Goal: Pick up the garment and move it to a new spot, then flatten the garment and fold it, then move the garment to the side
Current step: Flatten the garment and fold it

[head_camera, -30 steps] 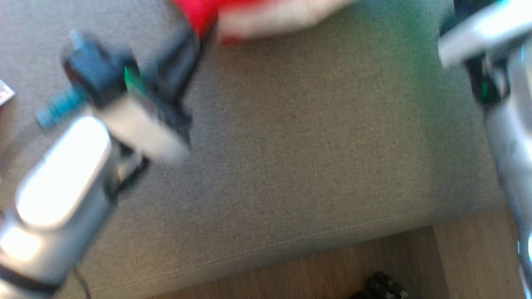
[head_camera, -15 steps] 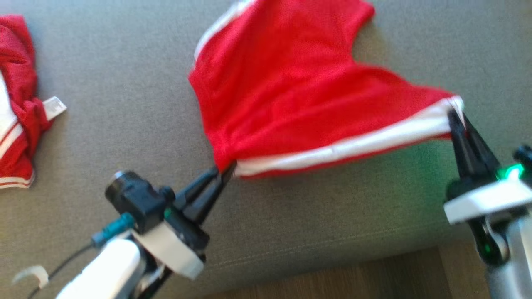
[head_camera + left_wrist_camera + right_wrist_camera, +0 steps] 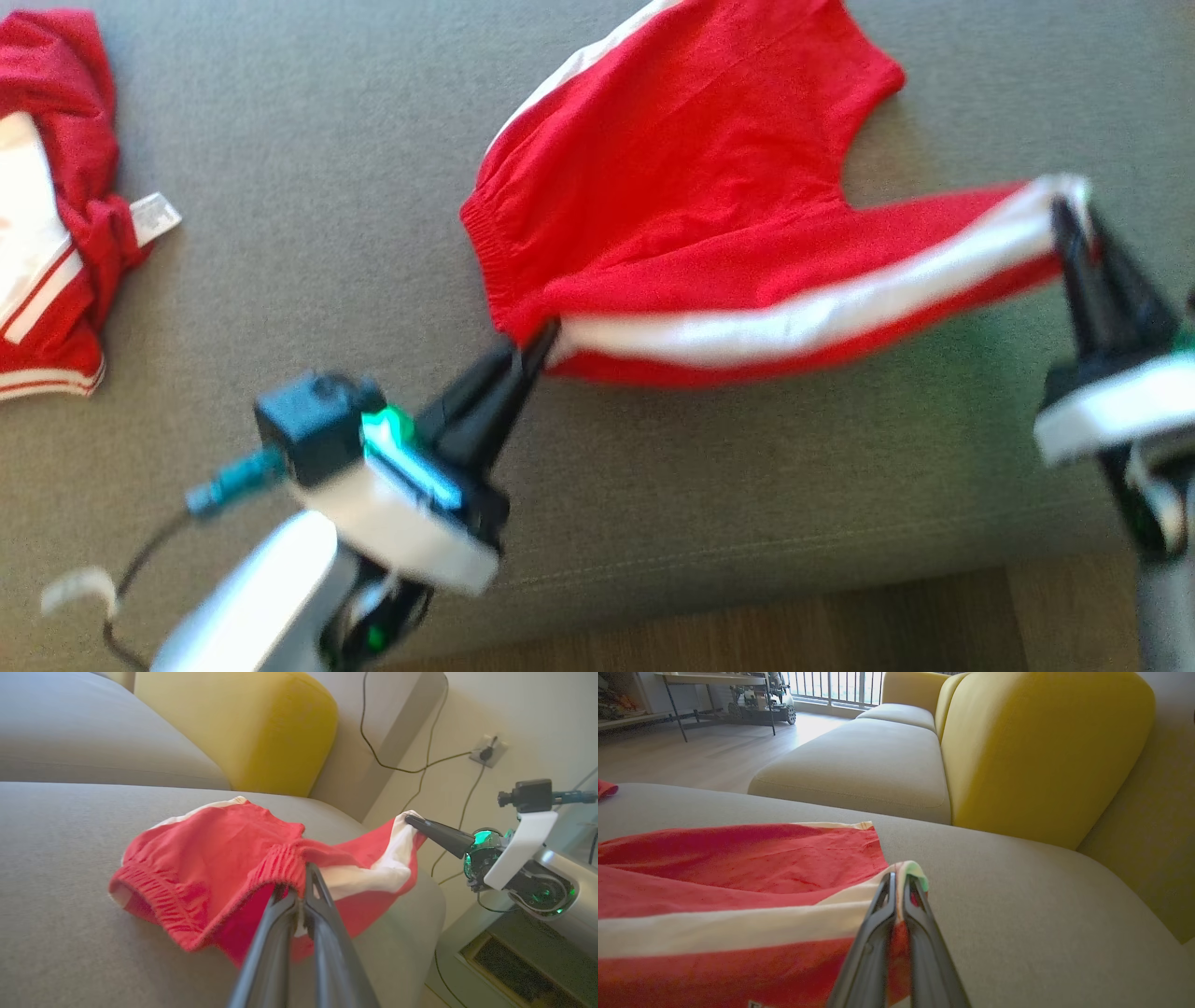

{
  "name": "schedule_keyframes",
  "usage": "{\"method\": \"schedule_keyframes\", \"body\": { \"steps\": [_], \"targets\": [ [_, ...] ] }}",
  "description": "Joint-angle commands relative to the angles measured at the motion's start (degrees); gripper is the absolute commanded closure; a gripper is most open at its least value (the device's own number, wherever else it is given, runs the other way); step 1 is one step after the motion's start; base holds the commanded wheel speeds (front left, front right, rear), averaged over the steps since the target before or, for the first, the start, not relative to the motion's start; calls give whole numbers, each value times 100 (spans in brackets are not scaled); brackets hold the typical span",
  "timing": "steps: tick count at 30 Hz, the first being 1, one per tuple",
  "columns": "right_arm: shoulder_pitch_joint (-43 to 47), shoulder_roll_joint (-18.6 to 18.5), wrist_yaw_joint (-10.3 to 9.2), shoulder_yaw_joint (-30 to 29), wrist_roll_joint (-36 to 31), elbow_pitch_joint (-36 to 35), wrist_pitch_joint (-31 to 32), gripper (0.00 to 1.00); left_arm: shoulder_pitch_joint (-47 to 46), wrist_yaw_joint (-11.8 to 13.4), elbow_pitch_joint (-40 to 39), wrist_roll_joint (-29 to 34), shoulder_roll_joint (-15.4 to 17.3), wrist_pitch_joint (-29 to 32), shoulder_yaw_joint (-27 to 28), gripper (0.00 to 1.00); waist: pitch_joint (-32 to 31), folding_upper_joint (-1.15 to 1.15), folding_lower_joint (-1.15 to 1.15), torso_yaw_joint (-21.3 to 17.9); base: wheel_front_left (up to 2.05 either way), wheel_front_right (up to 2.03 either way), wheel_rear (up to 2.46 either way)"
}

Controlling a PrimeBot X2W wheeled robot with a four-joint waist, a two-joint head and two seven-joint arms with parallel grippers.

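Note:
The garment (image 3: pixel 691 205) is a pair of red shorts with white side stripes, spread over the grey sofa seat (image 3: pixel 308 233). My left gripper (image 3: pixel 540 342) is shut on the elastic waistband corner (image 3: pixel 285 863). My right gripper (image 3: pixel 1064 207) is shut on the white-striped leg hem (image 3: pixel 910 870). The near edge of the garment (image 3: pixel 378 868) is somewhat slack and lifted between the two grippers, while its far part rests on the seat. In the left wrist view the right gripper (image 3: pixel 413 820) shows at the right, pinching the hem.
A second red and white garment (image 3: pixel 51 215) lies crumpled at the seat's left edge. The sofa's front edge (image 3: pixel 747 560) runs along the bottom, with wood floor below. A yellow backrest cushion (image 3: pixel 1045 751) stands behind the seat. Cables hang on the wall (image 3: pixel 420 765).
The grippers have brought the shorts into view. In the last half second the right gripper has pulled the hem further right and away.

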Motion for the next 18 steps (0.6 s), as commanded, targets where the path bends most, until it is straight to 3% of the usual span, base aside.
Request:
{"method": "schedule_keyframes", "body": {
  "steps": [1, 9, 11, 18],
  "targets": [
    [-293, -171, -2, 104, -87, -140, 3, 100, -375, 7, -116, -77, 57, -29, 267, 100, 73, 0, 1, 70, 0, 0, 0],
    [-2372, -163, -2, 319, -1004, 1625, 61, 100, -1163, 7, 900, -532, -479, -29, 527, 100, 421, 0, 1, 274, 0, 0, 0],
    [-3136, -118, -2, 535, -1134, 2413, -75, 100, -1386, 7, 1287, -755, -731, -29, 593, 100, 567, 0, 1, 379, 0, 0, 0],
    [-4519, -26, -2, 607, -1604, 4044, -510, 100, -1901, 7, 1841, -1286, -1304, -29, 822, 100, 878, 0, 1, 714, 0, 0, 0]
  ]
}}
